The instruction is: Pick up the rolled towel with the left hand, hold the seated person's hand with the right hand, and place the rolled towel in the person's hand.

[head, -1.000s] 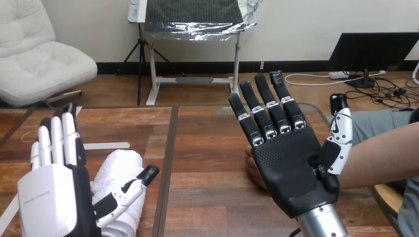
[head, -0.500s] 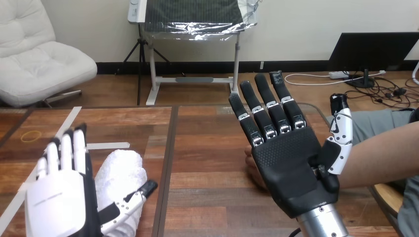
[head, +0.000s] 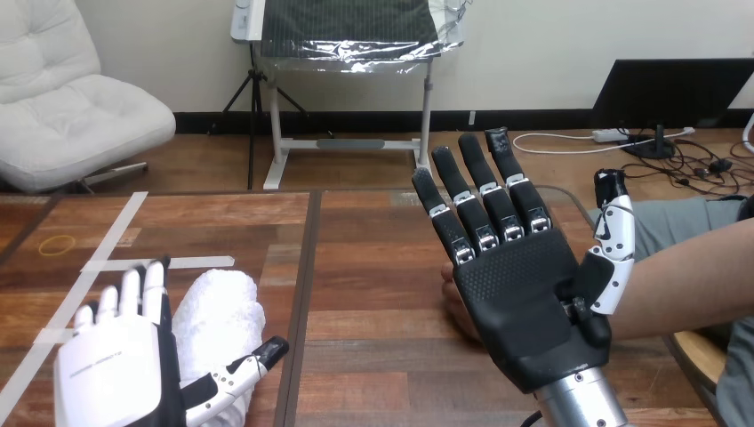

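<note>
A white rolled towel (head: pixel 218 314) lies on the wooden table (head: pixel 373 240) at the lower left. My left hand (head: pixel 116 374) is beside it on its left, fingers straight and thumb stretched across the towel's near end, open. My right hand (head: pixel 520 294) is raised palm up over the table's right part, fingers straight and spread, open. The person's hand (head: pixel 455 302) lies behind and under it, mostly hidden. Their forearm (head: pixel 685 276) comes in from the right edge. I cannot tell whether my right hand touches it.
Strips of pale tape (head: pixel 98 267) cross the table's left part. A yellow rubber band (head: pixel 57 244) lies near the far left edge. A dark seam (head: pixel 302 267) runs down the table between the two halves.
My left hand has dropped lower and drawn back towards the near edge beside the towel. My right hand and the person's arm have stayed still.
</note>
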